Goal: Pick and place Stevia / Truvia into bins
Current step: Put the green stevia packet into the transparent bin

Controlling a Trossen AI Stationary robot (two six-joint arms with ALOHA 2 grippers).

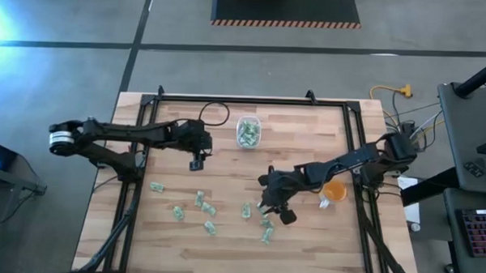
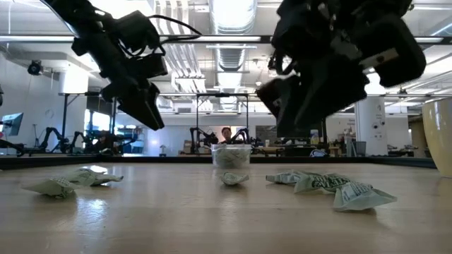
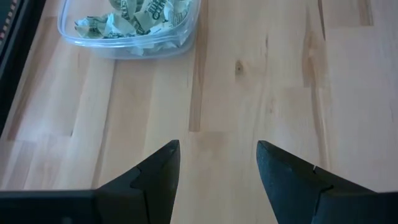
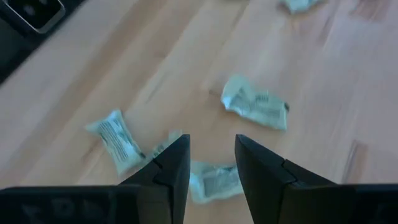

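— Green-and-white packets [image 1: 210, 210] lie scattered over the near half of the wooden table [image 1: 307, 147], and more already sit in the clear bin [image 1: 248, 132] at the far side. Where are the arms?

— The right gripper [image 4: 211, 163] hovers low over a packet [image 4: 214, 180], fingers parted, nothing held. The left gripper [image 3: 217, 165] hangs near the bin, also spread and empty.

— What might go wrong?

— Another packet [image 4: 118, 142] lies just beside the target, possibly touching it; I can't quite tell from the wrist view. Closing there could pinch two, or nudge one aside. These thin packets lie flat, so the fingers may slide over the top.

— And the orange cup [image 1: 335, 191]?

— Close under the right arm; a careless swing could knock it.
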